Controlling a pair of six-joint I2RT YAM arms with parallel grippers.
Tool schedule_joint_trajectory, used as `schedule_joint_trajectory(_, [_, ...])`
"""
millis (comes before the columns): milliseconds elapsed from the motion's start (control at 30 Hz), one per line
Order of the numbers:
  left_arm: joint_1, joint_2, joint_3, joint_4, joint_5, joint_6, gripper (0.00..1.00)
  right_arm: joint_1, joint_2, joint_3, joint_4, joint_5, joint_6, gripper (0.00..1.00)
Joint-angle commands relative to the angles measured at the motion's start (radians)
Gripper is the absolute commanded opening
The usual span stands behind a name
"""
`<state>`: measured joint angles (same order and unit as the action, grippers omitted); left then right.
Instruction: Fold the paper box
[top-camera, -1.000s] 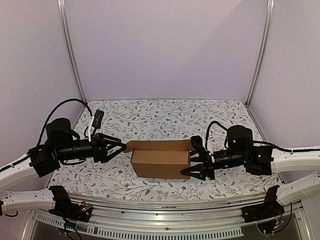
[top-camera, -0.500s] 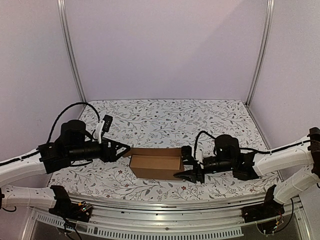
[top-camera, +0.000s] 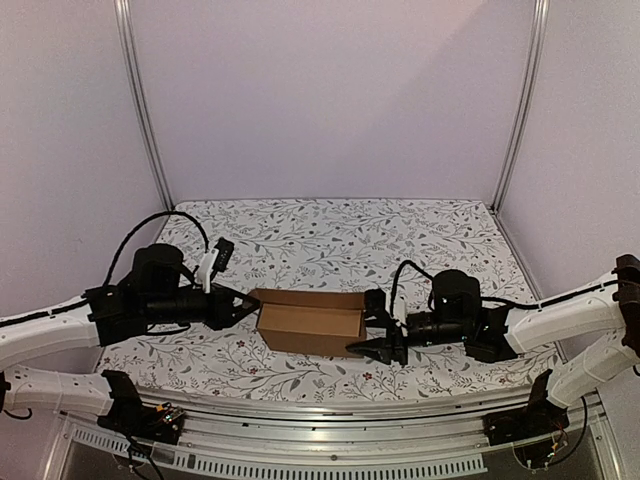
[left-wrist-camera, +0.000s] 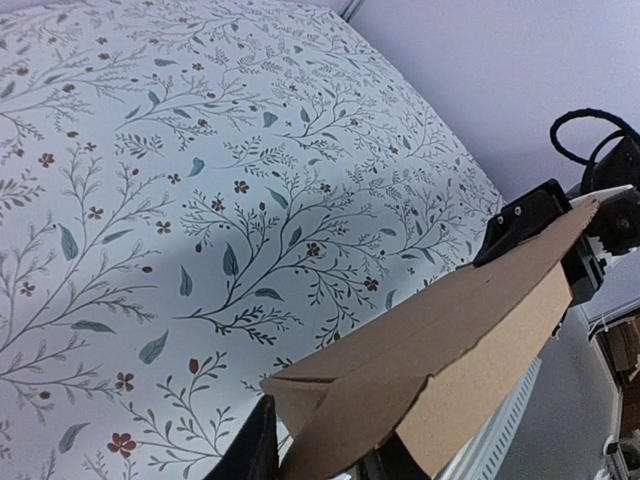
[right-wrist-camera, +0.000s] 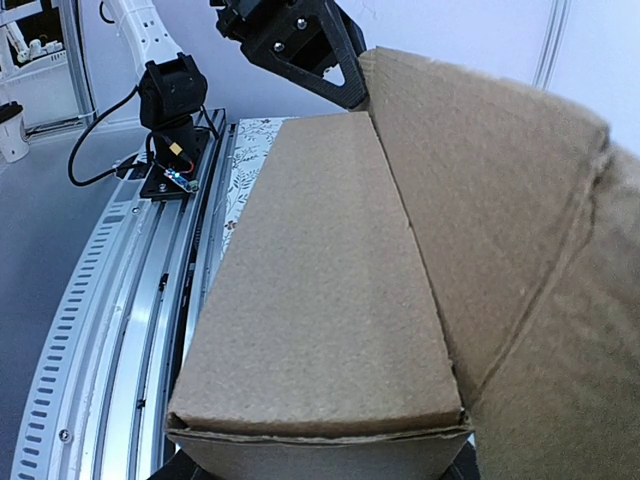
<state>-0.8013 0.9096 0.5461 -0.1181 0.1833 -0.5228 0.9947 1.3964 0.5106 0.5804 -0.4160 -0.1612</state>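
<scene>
Folding looks nearly done. The box (top-camera: 310, 322) is already shaped into a small brown block with its walls made. It is held up above the bench (top-camera: 330, 230), over the near part of it. What seems to be left is the lid. In the right wrist view a big flap (right-wrist-camera: 490, 200) is seen beside the top of the box, bent along a crease and not lying flat. So it is judged that the flap has yet to be pushed down and tucked in.

The left claw (top-camera: 240, 305) is placed at the left end of the box and the right claw (top-camera: 372, 330) at the right end. The right claw's fingers are about half open, one by the far corner of the box and one by the near corner. The left claw's fingers are spread a little, and in the left wrist view a corner of the box is seen between them. Whether the box is squeezed by either claw or only touched cannot be told.

Much is hidden. In both wrist views the fingers are almost all cut off at the bottom edge. Most of the right wrist view is filled by cardboard. The far side of the box is not seen from above, so no tabs or slots can be made out. The inside of the box is not shown, so it cannot be told if the top is fully shut.
</scene>
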Motion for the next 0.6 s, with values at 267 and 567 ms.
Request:
schedule_joint_trajectory(267, [-0.013, 0.03, 0.061, -0.079, -0.019, 0.021, 0.19, 0.0, 0.044, -0.008, 0.032, 0.031, 0.006, 0.14])
schedule_joint_trajectory(567, [-0.016, 0.031, 0.077, -0.094, -0.029, 0.023, 0.2, 0.008, 0.049, -0.01, 0.03, 0.036, 0.008, 0.14])
